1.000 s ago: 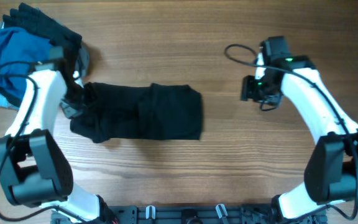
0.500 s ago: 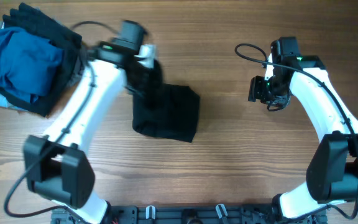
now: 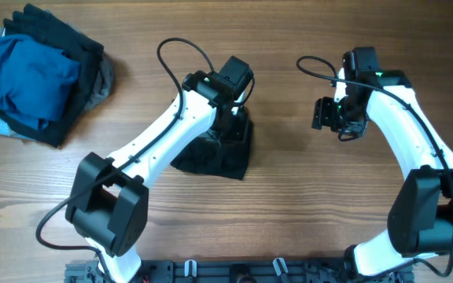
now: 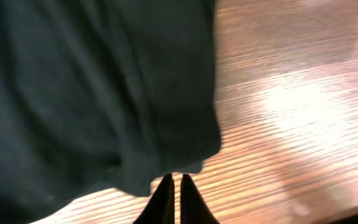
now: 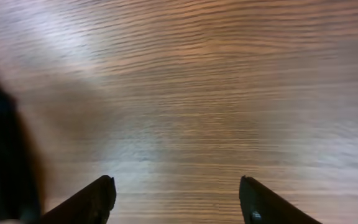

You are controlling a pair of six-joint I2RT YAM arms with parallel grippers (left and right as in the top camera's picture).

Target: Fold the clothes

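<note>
From above, the light-brown wooden table (image 3: 289, 228) is lit brightly and evenly, with only faint, soft shadows beside the folded black fabric garment (image 3: 219, 153). Down at the left gripper (image 4: 174, 199) the picture goes soft. A washed-out white glare sits on the wood ahead and to its right, while the cloth ahead and to its left is a near-featureless dark. At the right gripper (image 5: 176, 199) the grain ahead is smeared, with a pale sheen up to the left and a dim, unfocused dark mass far to the left.
</note>
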